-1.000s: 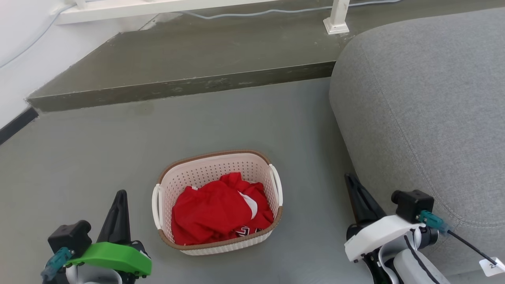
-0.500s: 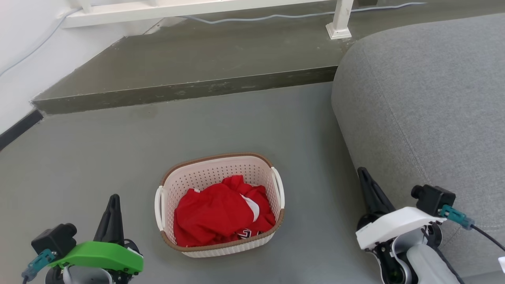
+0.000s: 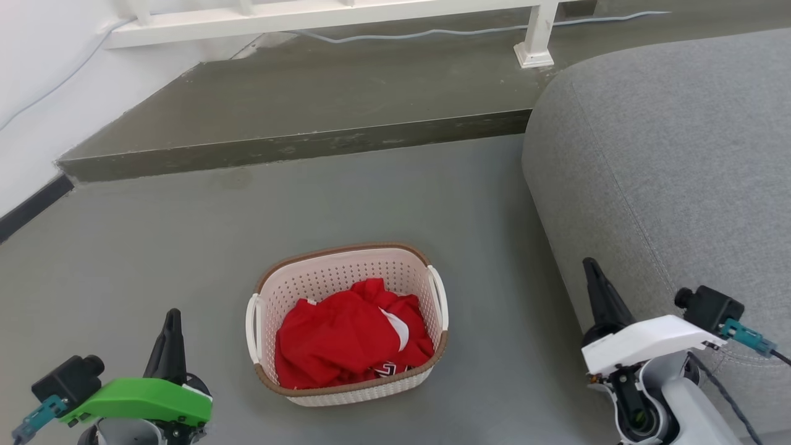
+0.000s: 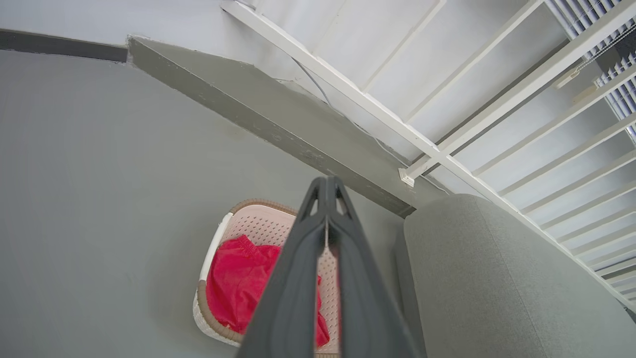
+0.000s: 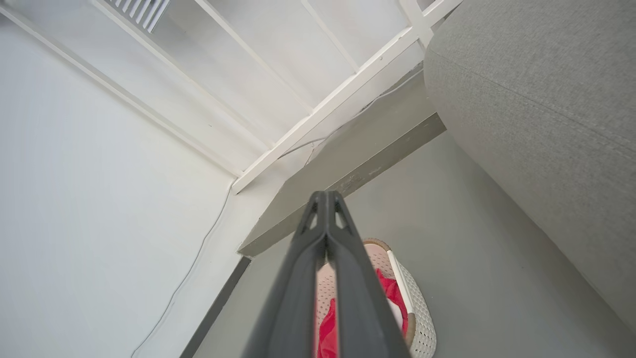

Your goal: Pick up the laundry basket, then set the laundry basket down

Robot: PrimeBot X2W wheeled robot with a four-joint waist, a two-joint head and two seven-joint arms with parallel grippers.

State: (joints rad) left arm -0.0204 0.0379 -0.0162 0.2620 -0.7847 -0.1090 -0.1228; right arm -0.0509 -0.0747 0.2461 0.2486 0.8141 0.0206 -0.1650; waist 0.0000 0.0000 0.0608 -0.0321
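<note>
Seeing laundry basket [image 3: 337, 272] upright on the floor [image 3: 401, 191], red cloth [image 3: 346, 340] inside. Left gripper [image 3: 172, 316] and right gripper [image 3: 591, 269] flank it, both pinched closed, empty, clear of its handles. Fits pre-pickup or already set down; I can't tell.

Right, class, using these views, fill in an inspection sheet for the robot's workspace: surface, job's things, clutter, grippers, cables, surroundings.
Surface: smooth grey floor.
Job's things: laundry basket, upright on the floor between the two grippers, touched by neither.
Clutter: red garment, crumpled inside the basket.
Grippers: left gripper and right gripper, both shut and holding nothing, one on each side of the basket.
Cables: a grey cable lying along the raised step.
Surroundings: grey sofa to the basket's right; white railing beyond the step.
</note>
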